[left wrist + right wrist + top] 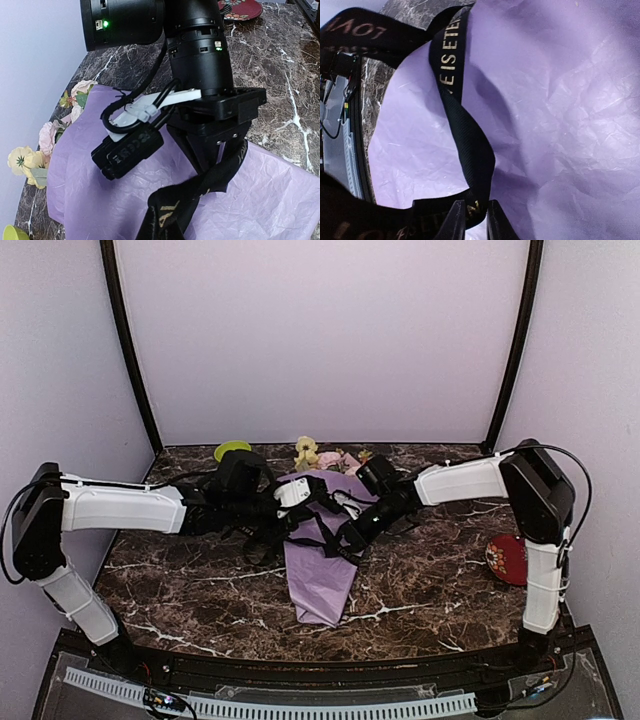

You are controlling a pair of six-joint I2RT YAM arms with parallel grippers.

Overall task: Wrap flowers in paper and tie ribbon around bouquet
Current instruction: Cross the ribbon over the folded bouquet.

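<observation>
A dark marble table (430, 590) with white veins fills the floor of the scene. A small lime-green bowl (232, 450) sits at its far edge, left of centre. A red patterned plate (508, 558) lies near the right side. Plain pale walls (320, 340) with black corner poles (130, 350) stand behind.

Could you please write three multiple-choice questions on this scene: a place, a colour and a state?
1. Where is the red plate? A) by the table's right edge B) far left corner C) in the middle
2. What colour is the ribbon? A) white B) black C) red
3. How is the paper? A) lying flat B) balled up C) wrapped in a cone round the flowers
1 A, it sits at the right of the top view; 2 B, black with pale lettering; 3 C, blooms poke from its wide end.
</observation>
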